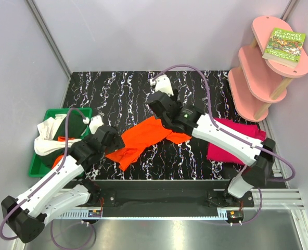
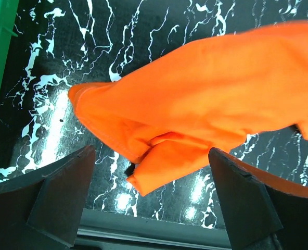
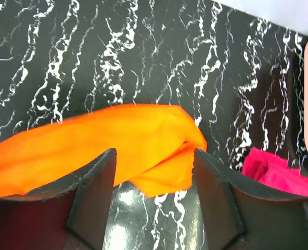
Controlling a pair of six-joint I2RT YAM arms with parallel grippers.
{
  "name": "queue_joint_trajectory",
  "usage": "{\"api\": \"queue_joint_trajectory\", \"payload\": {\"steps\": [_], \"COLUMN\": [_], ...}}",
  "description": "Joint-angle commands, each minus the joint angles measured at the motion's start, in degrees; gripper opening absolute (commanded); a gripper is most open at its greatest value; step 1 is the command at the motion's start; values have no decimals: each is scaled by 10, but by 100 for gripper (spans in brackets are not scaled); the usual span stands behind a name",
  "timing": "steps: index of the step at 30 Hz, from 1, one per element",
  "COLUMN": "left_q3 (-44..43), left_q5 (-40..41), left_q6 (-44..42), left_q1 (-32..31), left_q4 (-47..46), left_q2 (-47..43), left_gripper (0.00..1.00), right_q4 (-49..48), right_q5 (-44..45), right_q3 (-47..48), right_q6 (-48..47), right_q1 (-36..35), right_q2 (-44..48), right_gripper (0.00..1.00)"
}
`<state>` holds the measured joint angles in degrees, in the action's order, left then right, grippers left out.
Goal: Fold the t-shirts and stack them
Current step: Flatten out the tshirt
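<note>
A bright orange t-shirt [image 1: 141, 138] lies bunched in a long diagonal strip on the black marbled table. My left gripper [image 1: 115, 140] hovers open over its near left end. In the left wrist view a folded corner of the orange t-shirt [image 2: 206, 94] lies between the wide-apart fingers of the left gripper [image 2: 154, 192], untouched. My right gripper [image 1: 164, 115] stands open over the far right end. There the orange t-shirt [image 3: 107, 140] lies loose on the table, well below the fingers of the right gripper [image 3: 154, 192]. A magenta-pink t-shirt [image 1: 232, 139] [image 3: 271, 169] lies at the right, partly under the right arm.
A green bin [image 1: 52, 112] at the left holds white, dark green and orange cloth; its edge [image 2: 0, 41] shows in the left wrist view. A pink tiered shelf [image 1: 263, 62] with a book [image 1: 285, 46] stands at the back right. Grey walls enclose the table.
</note>
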<state>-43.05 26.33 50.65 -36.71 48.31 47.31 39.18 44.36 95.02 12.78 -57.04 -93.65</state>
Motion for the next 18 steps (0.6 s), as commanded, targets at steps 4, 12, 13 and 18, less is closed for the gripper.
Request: {"api": "queue_joint_trajectory", "payload": {"steps": [4,12,13,18], "left_q3": [-24,-35,-37,-41], "left_q5": [-6,-18,-20,-27], "left_q6": [1,-9,-8,-15], "left_q1": [-4,-7,-8,-11], "left_q4": [-28,-40,-43,-51], "left_q2": [24,67,74,93], "left_gripper": [95,95,95,95], "right_q4": [-18,-9,-9,-16], "right_q5": [24,-34,-37,-79], "right_q3": [-131,-268,-287,-326], "right_q6": [83,211,232,284], "right_q1": [-1,23,25,104], "right_q2": [79,108,102,90], "right_gripper": [70,57,55,49]}}
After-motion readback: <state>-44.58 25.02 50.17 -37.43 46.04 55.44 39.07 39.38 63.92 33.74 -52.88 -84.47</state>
